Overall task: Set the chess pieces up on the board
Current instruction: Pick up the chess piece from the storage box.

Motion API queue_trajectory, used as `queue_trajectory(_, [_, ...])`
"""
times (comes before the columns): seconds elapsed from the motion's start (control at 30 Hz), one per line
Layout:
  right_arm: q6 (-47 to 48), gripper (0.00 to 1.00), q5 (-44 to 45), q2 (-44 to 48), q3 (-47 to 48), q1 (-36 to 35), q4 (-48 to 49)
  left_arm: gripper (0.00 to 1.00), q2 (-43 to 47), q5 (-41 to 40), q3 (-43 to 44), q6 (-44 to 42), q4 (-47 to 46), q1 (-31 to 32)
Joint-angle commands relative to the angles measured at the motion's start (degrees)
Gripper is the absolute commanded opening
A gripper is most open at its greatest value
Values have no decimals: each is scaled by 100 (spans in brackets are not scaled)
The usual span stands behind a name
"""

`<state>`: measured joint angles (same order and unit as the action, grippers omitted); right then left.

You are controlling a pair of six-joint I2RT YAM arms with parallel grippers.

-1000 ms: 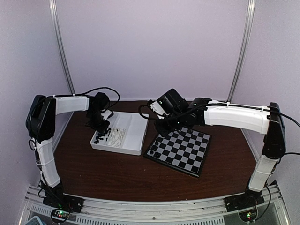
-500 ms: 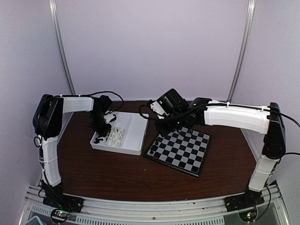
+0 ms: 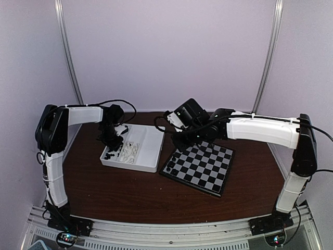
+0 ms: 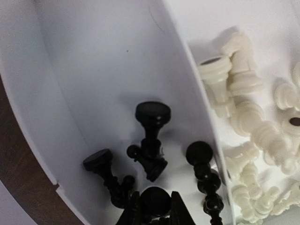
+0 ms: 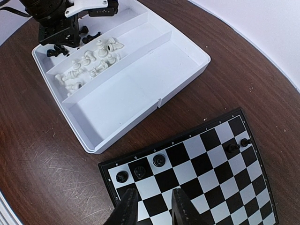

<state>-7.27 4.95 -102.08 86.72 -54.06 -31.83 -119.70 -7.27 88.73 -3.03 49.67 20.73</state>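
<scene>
While the left gripper (image 3: 111, 141) reaches down into the leftmost compartment of the white tray (image 3: 130, 165), the overhead view has the right gripper (image 3: 180, 141) hanging above the far-left corner of the board (image 3: 203, 169). The board lies just right of the tray on the brown table (image 3: 130, 195), turned at an angle to the near edge. At the left wrist, black pieces (image 4: 151, 136) lie tumbled against the tray's outer wall, and white pieces (image 4: 243, 117) are heaped beyond the divider (image 4: 187, 93) to their right. The left claw's two dark fingers (image 4: 133, 213) flank the round end of one black piece (image 4: 155, 200), close against it. Black on black, I cannot tell whether they pinch it. At the right wrist, the right claw's fingers (image 5: 127, 208) stand slightly spread over the board with only chequered squares between them. Three black chessmen (image 5: 139, 172) stand in a row at one end of the board's edge facing the tray, and two more (image 5: 233, 148) stand towards the other end.
</scene>
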Motion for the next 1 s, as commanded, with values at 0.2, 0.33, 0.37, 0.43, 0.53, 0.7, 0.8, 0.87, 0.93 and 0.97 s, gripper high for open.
queue_trajectory(0.2, [-60,27,-212,333,-189,19,359,13,2101,1784,-920,1311,-1021,1])
queue_trajectory(0.33, [-180,27,-702,624,-441,31,933,15,2845,3350,-1652,2593,-2537,5])
queue_trajectory(0.37, [-249,27,-841,695,-524,36,1110,15,2983,3740,-1871,3038,-3082,9])
queue_trajectory(0.43, [-448,28,-1142,819,-700,59,1576,15,3178,4212,-2329,3986,-4280,18])
queue_trajectory(0.53, [-845,29,-1629,870,-1002,101,2523,16,3304,4397,-3007,5450,-6078,19])
queue_trajectory(0.7, [-1328,30,-2016,661,-1280,107,3806,16,3242,4211,-3717,7216,-8184,63])
queue_trajectory(0.8, [-1472,32,-2132,417,-1184,122,4241,16,3100,3943,-3954,8016,-9265,197])
queue_trajectory(0.87, [-1541,33,-2257,182,-1122,127,4607,17,2949,3741,-4074,8526,-9947,318])
queue_trajectory(0.93, [-1583,34,-2314,-19,-1062,132,4906,17,2743,3541,-4146,9052,-10647,414])
queue_trajectory(0.97, [-1601,36,-2302,-112,-1030,142,5023,17,2633,3470,-4152,9270,-10948,453])
